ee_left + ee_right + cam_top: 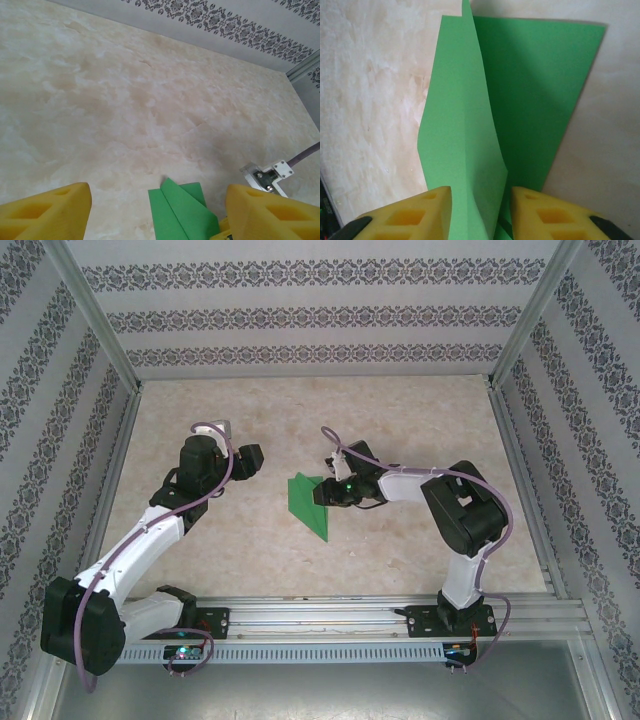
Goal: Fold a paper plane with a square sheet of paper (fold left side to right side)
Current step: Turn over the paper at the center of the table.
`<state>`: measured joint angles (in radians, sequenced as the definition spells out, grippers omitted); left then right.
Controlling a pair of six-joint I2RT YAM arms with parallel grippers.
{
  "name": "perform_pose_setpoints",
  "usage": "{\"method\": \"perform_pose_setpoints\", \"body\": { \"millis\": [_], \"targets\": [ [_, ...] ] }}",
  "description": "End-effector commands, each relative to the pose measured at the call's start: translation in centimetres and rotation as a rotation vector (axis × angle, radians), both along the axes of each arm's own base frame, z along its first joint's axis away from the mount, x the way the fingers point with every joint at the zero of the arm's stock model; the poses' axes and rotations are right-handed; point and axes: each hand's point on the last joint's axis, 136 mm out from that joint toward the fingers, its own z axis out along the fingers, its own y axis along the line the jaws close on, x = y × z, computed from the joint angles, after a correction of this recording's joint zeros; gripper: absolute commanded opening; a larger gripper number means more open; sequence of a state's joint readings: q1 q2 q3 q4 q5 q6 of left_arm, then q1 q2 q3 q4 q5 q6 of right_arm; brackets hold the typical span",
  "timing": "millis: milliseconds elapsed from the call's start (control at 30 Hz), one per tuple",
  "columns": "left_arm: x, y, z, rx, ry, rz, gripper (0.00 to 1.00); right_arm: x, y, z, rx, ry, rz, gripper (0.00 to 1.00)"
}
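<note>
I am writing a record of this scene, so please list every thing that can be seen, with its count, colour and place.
sheet of paper: one, bright green, partly folded, middle of the table
table: one, beige marbled, under the paper
walls: three, white with dark patterned stripes, on the far, left and right sides
frame rail: one, silver, near edge, carrying the arm bases
cables: two, purple, one along each arm
left arm: one, white and black, left side
right arm: one, white and black, right side
left tool: one, yellow fingers, open, left of the paper
right tool: one, yellow fingers, either side of a raised paper flap; grip unclear
</note>
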<state>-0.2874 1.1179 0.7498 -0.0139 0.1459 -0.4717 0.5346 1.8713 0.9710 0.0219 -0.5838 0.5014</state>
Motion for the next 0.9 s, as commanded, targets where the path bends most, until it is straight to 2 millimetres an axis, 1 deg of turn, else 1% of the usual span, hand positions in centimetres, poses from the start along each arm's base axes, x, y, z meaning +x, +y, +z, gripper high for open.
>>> {"method": "perform_pose_setpoints", "body": {
  "millis": [0, 133, 200, 233, 333, 467, 533, 633, 700, 767, 800, 867],
  "targets": [
    [0.4, 0.2, 0.4, -0.025, -0.014, 0.005, 0.7, 0.6, 1.1, 1.3, 0.043, -0.031, 0.022, 0.27],
    [0.5, -0.1, 0.5, -0.047, -0.007, -0.012, 0.7, 0.7, 0.9, 2.0, 0.052, -0.045, 0.018, 0.11],
    [0.5, -0.7, 0.9, -0.073, -0.007, -0.043, 0.69, 1.0, 0.7, 3.0, 0.063, -0.072, 0.01, 0.03],
    [0.5, -1.0, 1.1, -0.087, -0.007, -0.061, 0.69, 1.1, 0.5, 3.6, 0.071, -0.085, 0.007, 0.01],
    [0.6, -2.7, 2.5, -0.156, -0.016, -0.153, 0.66, 1.7, -0.2, 6.0, 0.101, -0.14, -0.006, 0.0],
    [0.4, -5.4, 5.4, -0.255, -0.046, -0.299, 0.58, 2.5, -1.3, 10.8, 0.183, -0.25, -0.024, 0.0],
    [0.3, -6.6, 6.7, -0.308, -0.053, -0.369, 0.54, 2.7, -1.7, 13.6, 0.246, -0.307, -0.025, 0.0],
    [0.1, -8.5, 9.0, -0.407, -0.068, -0.485, 0.49, 2.7, -2.4, 18.5, 0.374, -0.405, -0.017, 0.0],
    [0.0, -9.6, 10.3, -0.473, -0.068, -0.556, 0.46, 2.6, -3.0, 21.9, 0.465, -0.476, -0.006, 0.0],
    [-0.2, -10.6, 11.4, -0.522, -0.068, -0.616, 0.45, 2.2, -3.5, 24.7, 0.54, -0.524, 0.004, 0.0],
    [-0.4, -11.1, 11.8, -0.538, -0.068, -0.644, 0.45, 1.9, -3.6, 26.0, 0.574, -0.541, 0.02, 0.0],
    [-0.7, -12.0, 12.5, -0.553, -0.072, -0.692, 0.44, 1.3, -3.5, 27.9, 0.621, -0.558, 0.057, 0.0]
  ]
}}
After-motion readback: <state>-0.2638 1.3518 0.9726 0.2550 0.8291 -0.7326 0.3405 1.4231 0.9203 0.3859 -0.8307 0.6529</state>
